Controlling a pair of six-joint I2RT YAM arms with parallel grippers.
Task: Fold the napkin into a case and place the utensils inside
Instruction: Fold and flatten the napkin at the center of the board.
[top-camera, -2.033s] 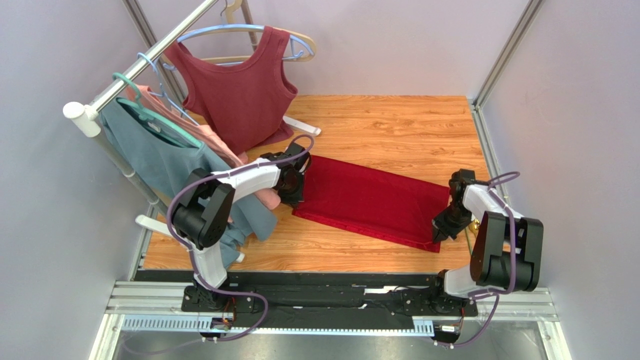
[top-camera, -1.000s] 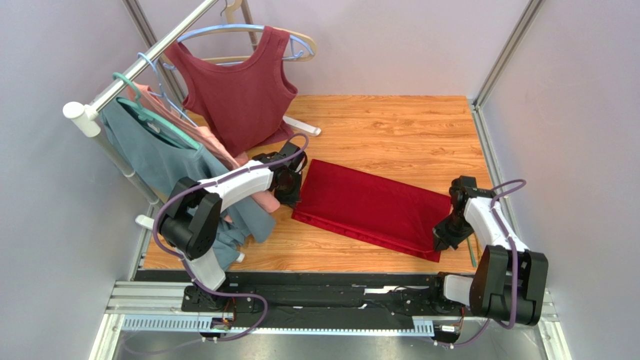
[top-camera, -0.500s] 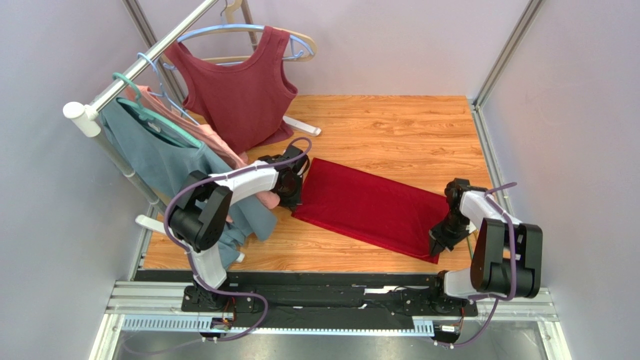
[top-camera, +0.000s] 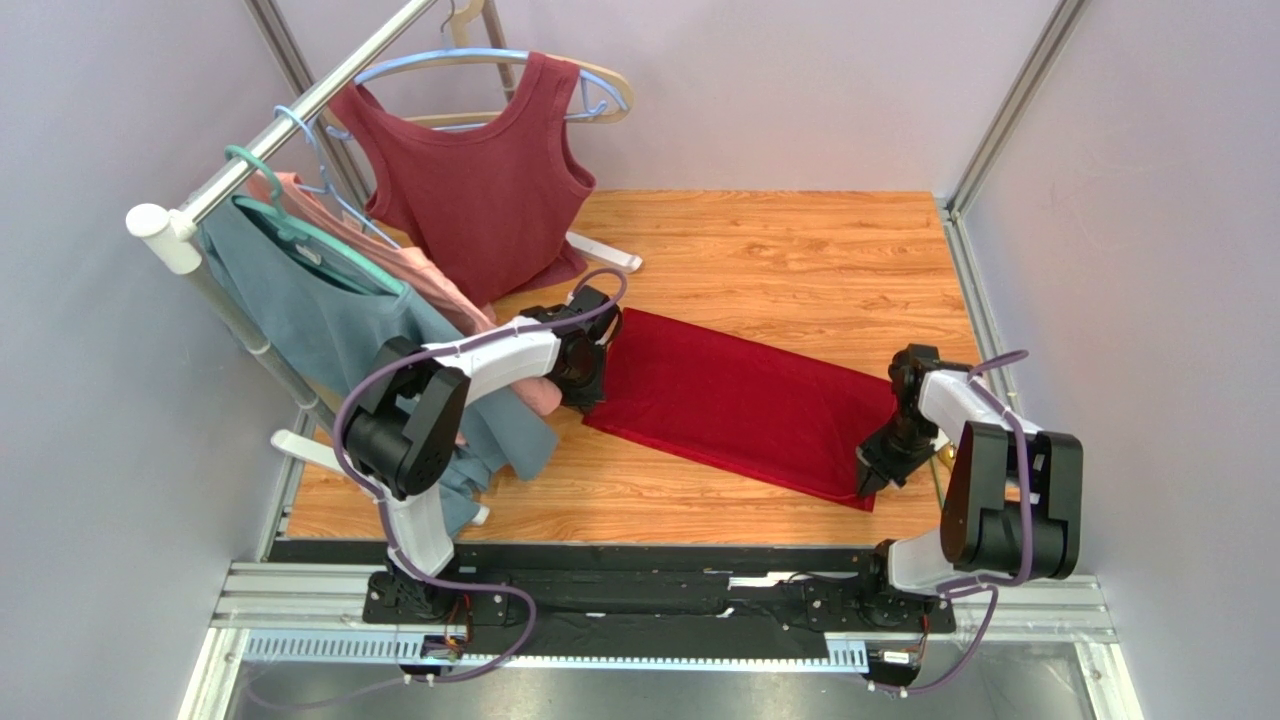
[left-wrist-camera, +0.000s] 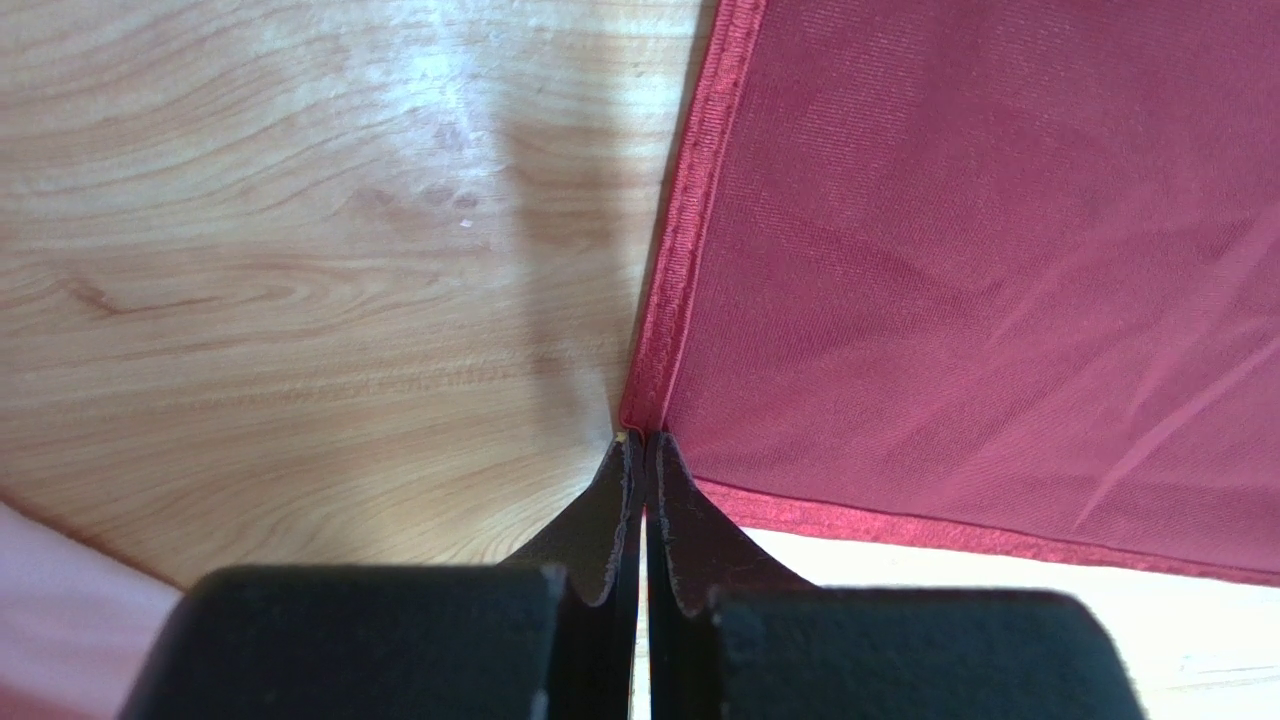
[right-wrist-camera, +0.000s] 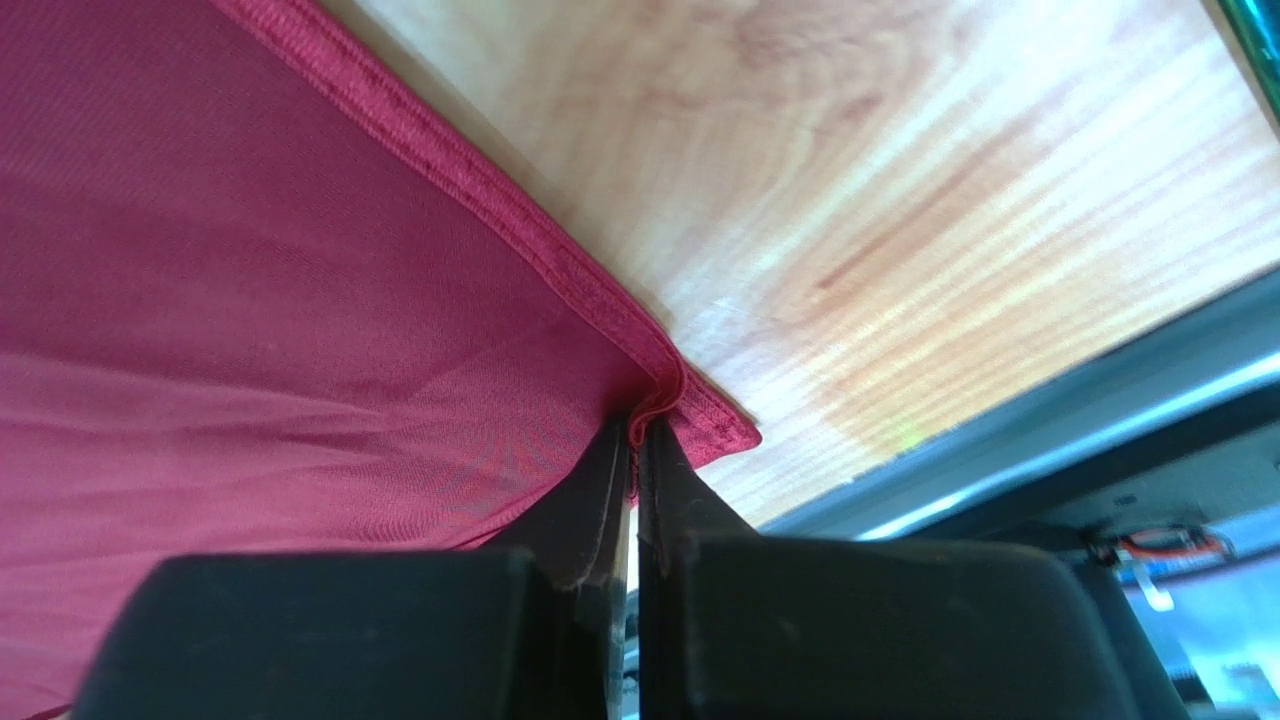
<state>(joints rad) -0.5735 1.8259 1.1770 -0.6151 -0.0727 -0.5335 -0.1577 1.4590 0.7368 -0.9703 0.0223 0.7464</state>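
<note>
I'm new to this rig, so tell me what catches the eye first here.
The bright crimson napkin lies stretched across the middle of the wooden table. The left gripper pinches its left end and the right gripper its right end, both shut. Behind on the left, a maroon top hangs from a rack.

tabletop (top-camera: 781, 248): pale orange wood grain.
napkin (top-camera: 744, 402): crimson, folded to a long oblong, lying slantwise across the middle.
rack foot (top-camera: 606, 252): white, resting at the far left.

Crimson napkin (top-camera: 736, 405) (apparently folded oblong) lies flat, slanted.
</note>
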